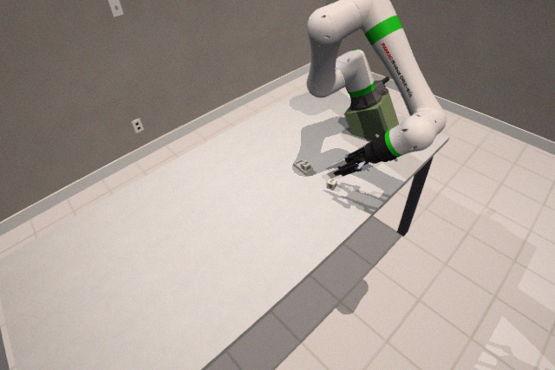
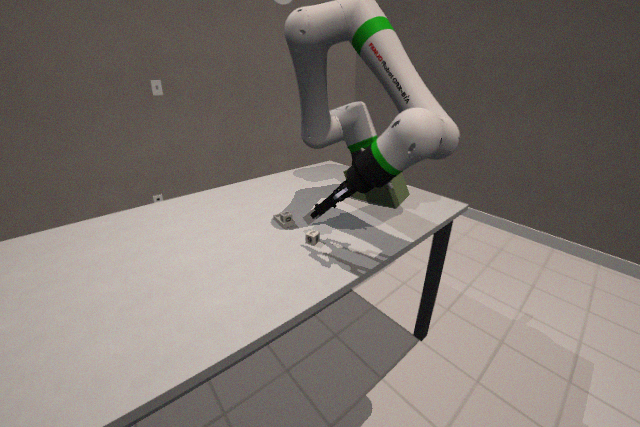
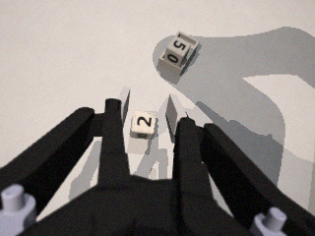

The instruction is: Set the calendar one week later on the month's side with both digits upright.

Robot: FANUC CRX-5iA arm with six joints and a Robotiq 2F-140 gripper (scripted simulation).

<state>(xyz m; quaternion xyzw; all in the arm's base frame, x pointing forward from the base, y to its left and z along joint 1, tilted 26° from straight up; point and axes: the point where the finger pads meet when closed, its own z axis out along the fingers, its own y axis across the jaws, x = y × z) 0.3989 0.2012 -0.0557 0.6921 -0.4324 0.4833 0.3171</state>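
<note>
White, rounded arm (image 1: 403, 66) (image 2: 395, 65) with bright green bands and red and black lettering; dark base collar (image 1: 365, 100); black end effector (image 1: 335, 170) (image 2: 313, 215) (image 3: 148, 101) with two slender fingers, pale grey pads (image 3: 171, 112) and light, peg-like fittings (image 3: 13, 199).

High top and lower exterior views share the arm and table (image 1: 156, 258) (image 2: 155, 298); wrist looks closely tableward.

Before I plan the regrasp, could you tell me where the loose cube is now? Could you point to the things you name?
In the wrist view, the loose cube (image 1: 331, 184) (image 2: 311, 237) (image 3: 143, 125) sits on the table, outside the tray (image 1: 297, 165) (image 2: 279, 223) (image 3: 169, 69), appearing between the fingertips.
</note>
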